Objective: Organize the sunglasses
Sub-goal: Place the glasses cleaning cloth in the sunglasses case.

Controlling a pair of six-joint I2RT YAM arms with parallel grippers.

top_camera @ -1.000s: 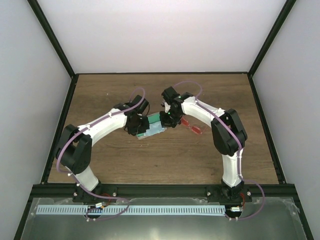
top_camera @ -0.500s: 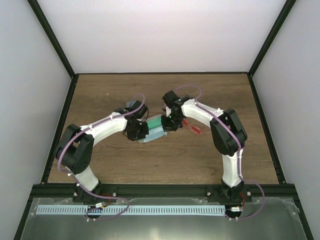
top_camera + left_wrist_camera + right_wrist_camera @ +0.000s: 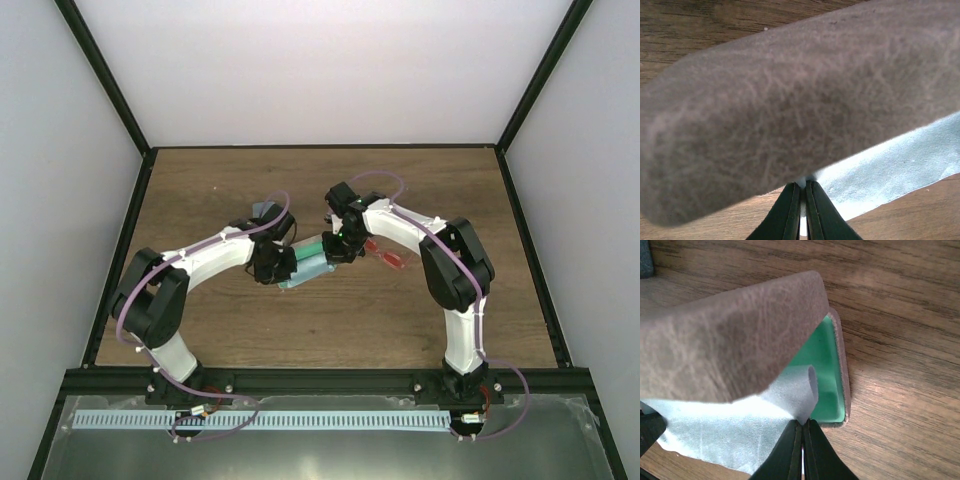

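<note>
sunglasses (image 3: pixel 385 254): top view; a red-framed pair lies on the table (image 3: pixel 450 190), just right of the right gripper (image 3: pixel 340 245), and neither gripper holds it
case (image 3: pixel 318 262): top view; a grey oblong case lies mid-table between the two grippers, with green showing at its far end
left gripper (image 3: pixel 280 265): top view; it sits low at the case's left end, and the jaws cannot be made out here
left fingers (image 3: pixel 790 212): left wrist view; they are pressed together, with a pale sliver of the cloth (image 3: pixel 890 165) nipped at their tips
lid (image 3: pixel 790 110): left wrist view; the grey suede fills most of the frame above the light-blue cloth
right fingers (image 3: pixel 817 455): right wrist view; they are closed tight on a curled-up corner of the cloth
lining (image 3: pixel 827 370): right wrist view; the green inside of the open case shows, with the cloth spilling out toward the near left under the raised lid
</note>
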